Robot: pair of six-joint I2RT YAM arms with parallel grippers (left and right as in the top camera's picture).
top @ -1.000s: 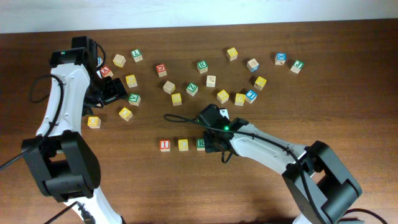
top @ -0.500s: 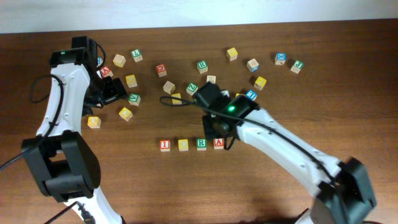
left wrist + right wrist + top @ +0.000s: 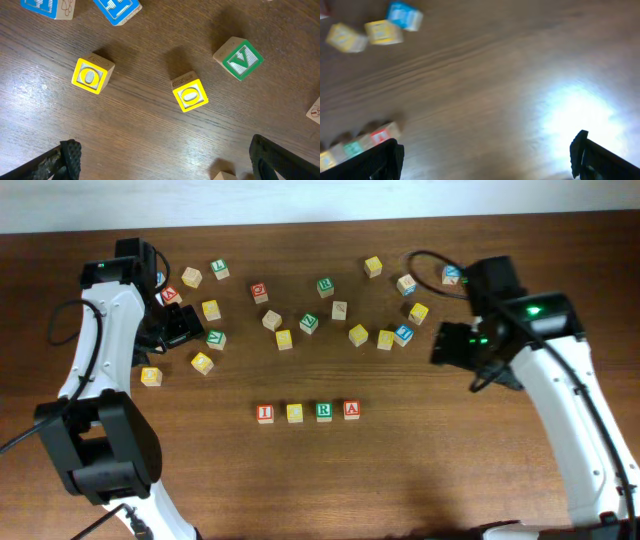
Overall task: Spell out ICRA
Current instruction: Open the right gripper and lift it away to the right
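**ICRA row laid out, both jaws spread and empty**

The right jaws are spread wide with nothing between them, hovering over bare counter (image 3: 450, 470) on the right side. The blurred right wrist view catches one end of the row (image 3: 353, 148) at its lower left corner. The left jaws are also parted and empty, above the left-hand cluster. Beneath them lie two yellow O blocks (image 3: 92, 75) and a green V block (image 3: 238, 58), each apart from the others.

The row sits in the lower middle of the overhead view, well apart from both arms. From left to right it holds a red I block (image 3: 265, 413), a yellow block (image 3: 295, 413) whose letter is too small to read, a green R block (image 3: 324, 412) and a red A block (image 3: 351, 409). They stand side by side with narrow gaps. Loose blocks (image 3: 310, 323) lie scattered beyond it.
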